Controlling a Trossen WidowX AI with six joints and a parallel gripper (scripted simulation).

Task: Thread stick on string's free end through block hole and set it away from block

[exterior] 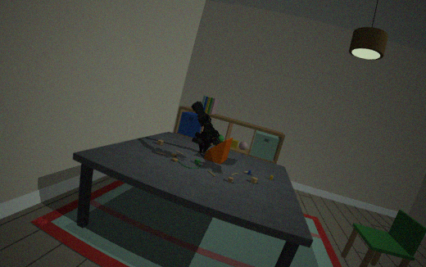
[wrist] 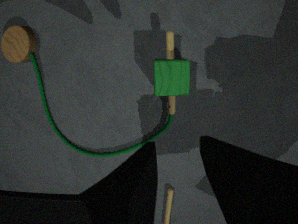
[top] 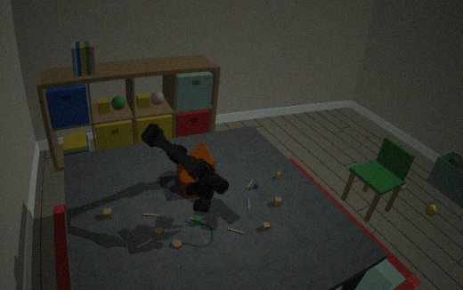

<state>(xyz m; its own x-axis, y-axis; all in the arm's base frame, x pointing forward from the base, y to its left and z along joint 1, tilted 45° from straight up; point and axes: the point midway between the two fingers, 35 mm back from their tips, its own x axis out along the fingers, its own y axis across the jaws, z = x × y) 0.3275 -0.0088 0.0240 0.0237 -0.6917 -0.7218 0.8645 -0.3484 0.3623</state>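
Observation:
The green block [top: 198, 219] [exterior: 197, 162] [wrist: 172, 77] sits on the table [top: 285, 262] [exterior: 246, 205]. The wooden stick [wrist: 170, 42] runs through its hole and pokes out on both sides. The green string [top: 212, 236] [wrist: 95, 154] joins the stick's end nearest the gripper in the wrist view and curves around beside the block to the round button [top: 176, 244] [exterior: 174, 160] [wrist: 16, 44]. My gripper [top: 201, 208] [exterior: 201, 152] [wrist: 177, 146] is partly open above the table, beyond the string end of the stick. Nothing shows held between its fingers.
A loose stick [top: 236, 230] [wrist: 169, 205] shows between the fingers in the wrist view, lying below. An orange wedge-shaped object [top: 202, 153] [exterior: 219, 153] stands behind the gripper. Another button [top: 158, 230], several loose sticks, wooden cubes [top: 265, 226] [top: 107, 213] and small blue [top: 255, 185] and yellow [top: 279, 175] pieces lie around.

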